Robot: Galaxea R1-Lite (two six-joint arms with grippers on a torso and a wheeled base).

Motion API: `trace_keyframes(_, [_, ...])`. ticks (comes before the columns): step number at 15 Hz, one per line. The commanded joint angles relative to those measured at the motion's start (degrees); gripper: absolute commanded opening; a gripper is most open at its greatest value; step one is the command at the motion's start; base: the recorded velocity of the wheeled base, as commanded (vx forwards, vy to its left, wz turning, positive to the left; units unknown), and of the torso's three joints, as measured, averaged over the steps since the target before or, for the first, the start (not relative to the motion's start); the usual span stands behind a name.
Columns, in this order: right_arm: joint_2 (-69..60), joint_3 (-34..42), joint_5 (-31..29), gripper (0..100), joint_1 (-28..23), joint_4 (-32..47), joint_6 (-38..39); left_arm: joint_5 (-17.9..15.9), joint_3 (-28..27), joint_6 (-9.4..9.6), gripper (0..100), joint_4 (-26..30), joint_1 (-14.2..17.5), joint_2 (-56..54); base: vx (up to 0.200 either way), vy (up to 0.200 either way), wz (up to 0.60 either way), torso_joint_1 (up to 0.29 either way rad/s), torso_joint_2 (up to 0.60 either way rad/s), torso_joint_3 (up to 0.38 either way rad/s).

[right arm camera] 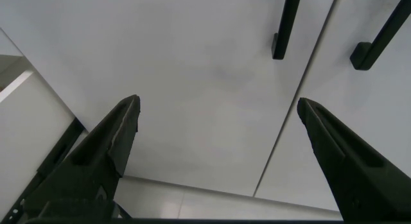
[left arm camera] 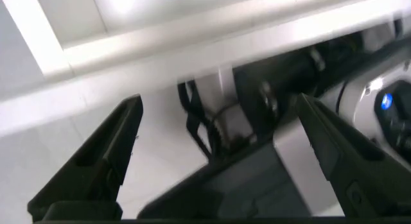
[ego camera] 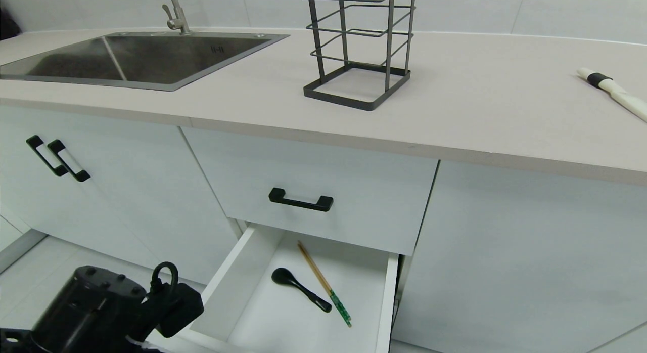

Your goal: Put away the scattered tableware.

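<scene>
Bench [ego camera: 480,105] with sink [ego camera: 167,85] at 10 o'clock, open drawer [ego camera: 230,277] below at 6 o'clock, wire rack [ego camera: 356,92] at 12 o'clock, white utensil [ego camera: 614,92] at 2 o'clock. The drawer holds chopsticks [ego camera: 323,283] and, just beside them, a black spoon [ego camera: 298,287]. Left gripper [left arm camera: 218,103] and right gripper [right arm camera: 218,103]: jaws spread, holding nothing.

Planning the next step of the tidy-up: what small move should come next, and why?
Probably push the drawer shut with the left gripper, open and empty by the drawer front. The spoon and chopsticks already lie in the open drawer, so it looks ready to close.
</scene>
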Motion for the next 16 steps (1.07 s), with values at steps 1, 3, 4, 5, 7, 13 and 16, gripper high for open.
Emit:
trace_keyframes(1, [0.1,0.0,0.0,100,0.0,0.0,0.0,2.7,2.3,-0.26,100,-1.7,0.0,3.0,0.0,0.0,0.0,0.0,0.0,0.0])
trace_keyframes(3, [0.1,0.0,0.0,100,0.0,0.0,0.0,3.1,3.4,-0.26,100,-4.4,0.0,3.3,0.0,0.0,0.0,0.0,0.0,0.0])
trace_keyframes(4, [0.1,0.0,0.0,100,0.0,0.0,0.0,3.1,3.4,-0.26,100,-4.7,0.0,3.1,0.0,0.0,0.0,0.0,0.0,0.0])
trace_keyframes(5, [0.1,0.0,0.0,100,0.0,0.0,0.0,3.2,3.4,-0.35,100,-4.9,0.0,3.0,0.0,0.0,0.0,0.0,0.0,0.0])
trace_keyframes(7, [0.1,0.0,0.1,100,0.0,0.0,0.0,3.1,3.4,-0.35,100,-6.7,0.0,3.4,0.0,0.0,0.0,0.0,0.0,0.0])
trace_keyframes(13, [0.1,0.0,0.0,100,0.0,0.0,0.0,3.1,3.2,-0.35,100,-16.3,0.1,6.7,0.0,0.0,0.0,0.0,0.0,0.0])
trace_keyframes(16, [0.1,0.0,0.0,100,0.1,0.0,0.0,3.1,3.9,0.09,100,-21.2,0.1,8.7,0.0,0.0,0.0,0.0,0.0,0.0])
